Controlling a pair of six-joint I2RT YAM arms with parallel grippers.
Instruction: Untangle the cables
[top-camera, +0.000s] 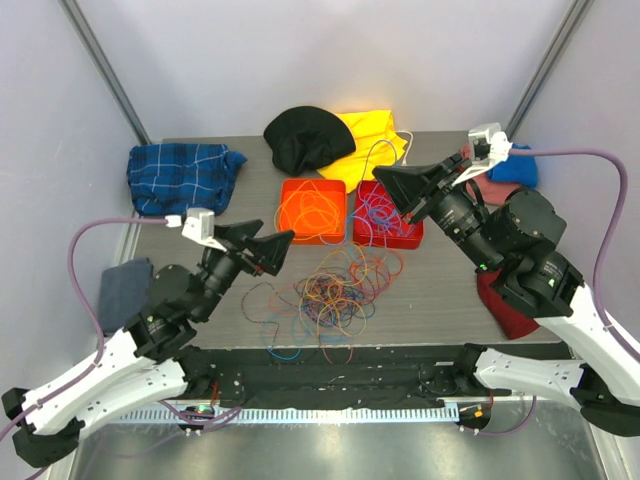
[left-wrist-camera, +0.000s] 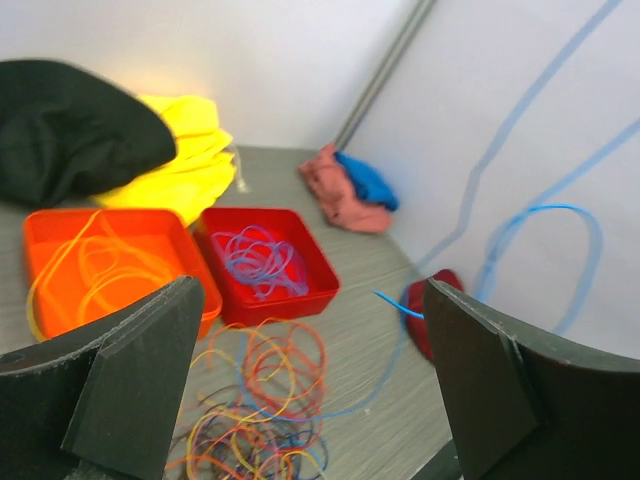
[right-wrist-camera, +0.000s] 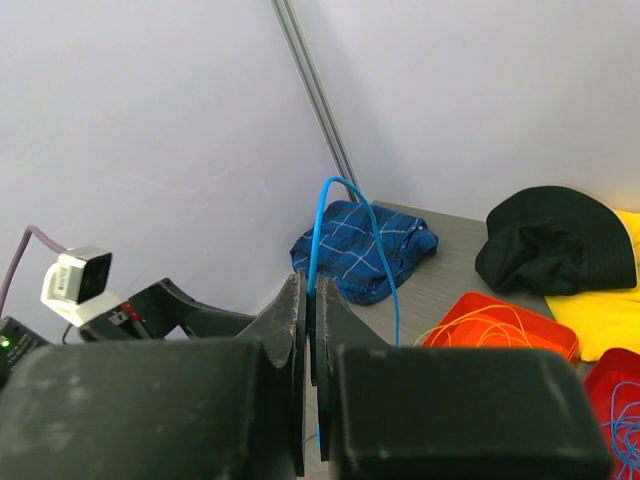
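The left pincer (top-camera: 283, 247) is wide open and holds nothing, hanging just left of the cables (top-camera: 335, 290). They lie in a loose heap in the middle of the tabletop (top-camera: 445, 290), just in front of the orange tray (top-camera: 313, 240) and the red tray (top-camera: 387, 244), which both have more thin loops inside. The right pincer (right-wrist-camera: 312, 300) is pinched shut on one blue cable (right-wrist-camera: 330, 190), up in the air near the red tray. The cables look very thin, light and floppy, so they will likely snag on each other. It seems best to grab one loop at the heap's edge and pull slowly.
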